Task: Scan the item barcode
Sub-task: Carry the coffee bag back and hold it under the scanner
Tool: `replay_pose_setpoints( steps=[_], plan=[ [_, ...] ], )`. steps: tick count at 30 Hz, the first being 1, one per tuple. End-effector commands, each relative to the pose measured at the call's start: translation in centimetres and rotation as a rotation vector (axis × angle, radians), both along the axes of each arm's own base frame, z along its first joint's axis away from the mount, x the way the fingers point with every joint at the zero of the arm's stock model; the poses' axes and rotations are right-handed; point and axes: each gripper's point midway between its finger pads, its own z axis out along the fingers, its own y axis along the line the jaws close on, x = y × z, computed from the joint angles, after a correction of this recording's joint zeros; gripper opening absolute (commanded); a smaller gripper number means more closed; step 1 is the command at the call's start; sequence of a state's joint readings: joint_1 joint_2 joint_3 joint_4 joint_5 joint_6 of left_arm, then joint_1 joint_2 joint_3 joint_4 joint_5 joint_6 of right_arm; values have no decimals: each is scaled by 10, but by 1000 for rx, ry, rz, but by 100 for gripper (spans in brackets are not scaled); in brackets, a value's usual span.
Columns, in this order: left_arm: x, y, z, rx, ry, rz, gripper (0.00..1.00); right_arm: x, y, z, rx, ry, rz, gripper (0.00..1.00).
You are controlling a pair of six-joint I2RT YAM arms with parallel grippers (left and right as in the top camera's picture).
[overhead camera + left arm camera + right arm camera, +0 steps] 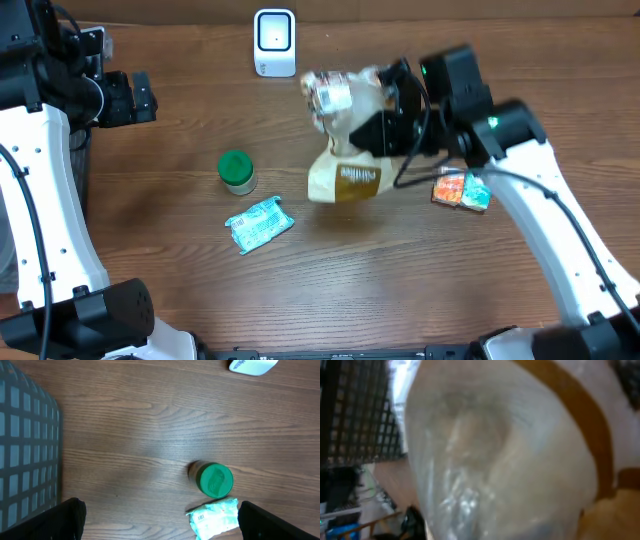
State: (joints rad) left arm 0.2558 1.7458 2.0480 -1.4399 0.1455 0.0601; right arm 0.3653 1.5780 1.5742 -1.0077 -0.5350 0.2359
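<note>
A clear plastic bag with a brown label (345, 165) is being held over the worktop (180, 290), just in front of the white barcode scanner (274, 42) and a little to its right, with the right jaws being pressed together on the bag's upper part. The left jaws are being held wide apart, well to the left of the scanner. A green-lidded jar (237, 170) and a teal packet (259, 222) are being seen in front of the scanner, slightly to its left, while an orange packet (462, 190) is being seen farther to its right, beyond the bag.
</note>
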Motion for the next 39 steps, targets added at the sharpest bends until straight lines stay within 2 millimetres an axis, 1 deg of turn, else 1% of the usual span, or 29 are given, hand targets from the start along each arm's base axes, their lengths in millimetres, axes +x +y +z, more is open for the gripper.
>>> replay_pose_setpoints(
  steps=[1, 3, 5, 6, 9, 11, 12, 14, 16, 19, 24, 29, 32, 35, 39],
  plan=[
    [0, -1, -1, 1, 2, -23, 99, 55, 2, 43, -152, -196, -57, 4],
    [0, -1, -1, 1, 2, -23, 100, 81, 2, 51, -247, -272, -92, 4],
    [0, -1, -1, 1, 2, -23, 99, 115, 6, 49, -378, -386, -106, 4],
    [0, -1, -1, 1, 2, -23, 100, 137, 8, 46, -467, -468, -134, 4],
    [0, -1, -1, 1, 2, -23, 99, 182, 11, 41, -657, -653, -215, 4],
    [0, -1, -1, 1, 2, -23, 100, 209, 15, 39, -765, -766, -259, 6],
    [0, -1, -1, 1, 2, -23, 100, 218, 17, 40, -799, -811, -274, 6],
    [0, -1, -1, 1, 2, -23, 100, 236, 32, 30, -892, -915, -192, 7],
    [0, -1, -1, 1, 2, -23, 99, 251, 45, 16, -1002, -1003, -68, 4],
    [0, -1, -1, 1, 2, -23, 100, 269, 57, -2, -1108, -1093, 37, 4],
    [0, -1, -1, 1, 2, -23, 100, 295, 64, -35, -1273, -1189, 101, 4],
    [0, -1, -1, 1, 2, -23, 100, 307, 72, -85, -1396, -1210, 243, 4],
    [0, -1, -1, 1, 2, -23, 100, 310, 70, -102, -1425, -1198, 239, 4],
    [0, -1, -1, 1, 2, -23, 100, 310, 71, -106, -1426, -1196, 246, 4],
    [0, -1, -1, 1, 2, -23, 99, 312, 67, -90, -1437, -1224, 155, 4]
  ],
)
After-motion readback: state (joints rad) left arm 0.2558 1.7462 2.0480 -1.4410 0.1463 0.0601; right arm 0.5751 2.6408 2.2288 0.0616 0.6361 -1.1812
